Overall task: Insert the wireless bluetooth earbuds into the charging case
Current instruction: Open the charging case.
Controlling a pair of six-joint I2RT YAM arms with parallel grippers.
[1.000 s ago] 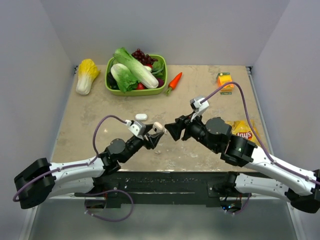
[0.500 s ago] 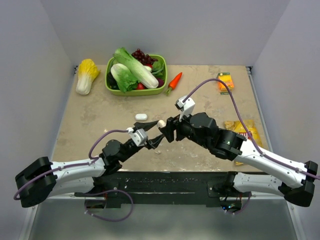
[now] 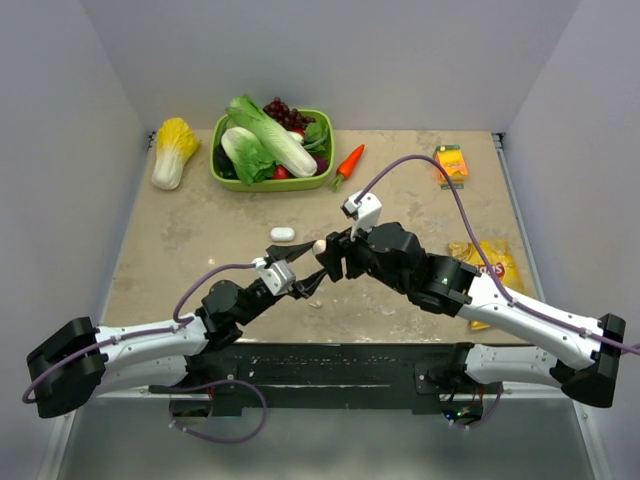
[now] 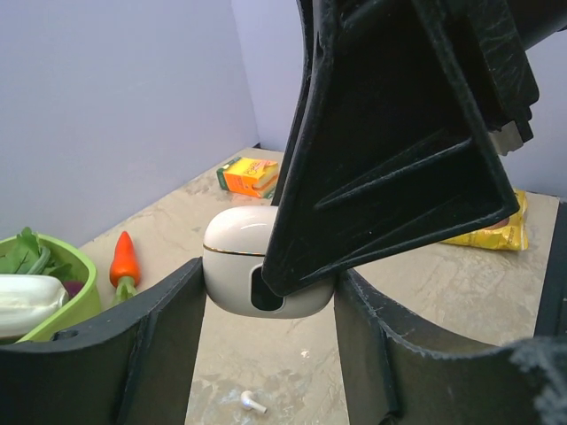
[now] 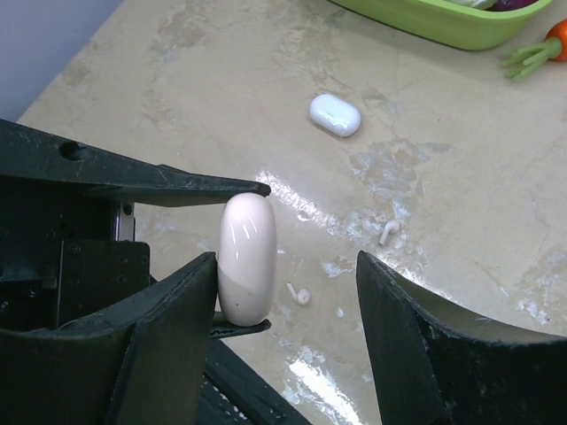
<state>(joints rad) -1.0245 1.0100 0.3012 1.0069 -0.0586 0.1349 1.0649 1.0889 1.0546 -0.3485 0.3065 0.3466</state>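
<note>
The cream-white charging case (image 5: 247, 257) hangs above the table with my left gripper (image 4: 268, 305) shut on it. In the left wrist view the case (image 4: 232, 266) shows a dark hollow. My right gripper (image 5: 285, 266) stands open around the case, one finger against its side and the other well apart. In the top view both grippers meet at the case (image 3: 320, 246) mid-table. Two tiny white earbuds lie on the table below, one (image 5: 388, 232) farther out and one (image 5: 299, 294) nearer. One earbud (image 4: 252, 403) shows beneath the left jaws.
A glossy white pebble-shaped object (image 3: 282, 233) lies left of the grippers. At the back stand a green basket (image 3: 322, 178) of vegetables, a carrot (image 3: 348, 163), a cabbage (image 3: 174, 150) and an orange carton (image 3: 451, 162). A chips bag (image 3: 487, 264) lies at the right.
My right arm has come down a little, bringing its jaws from beside the case to around it, and they have opened a little wider. The left gripper still holds the case.
</note>
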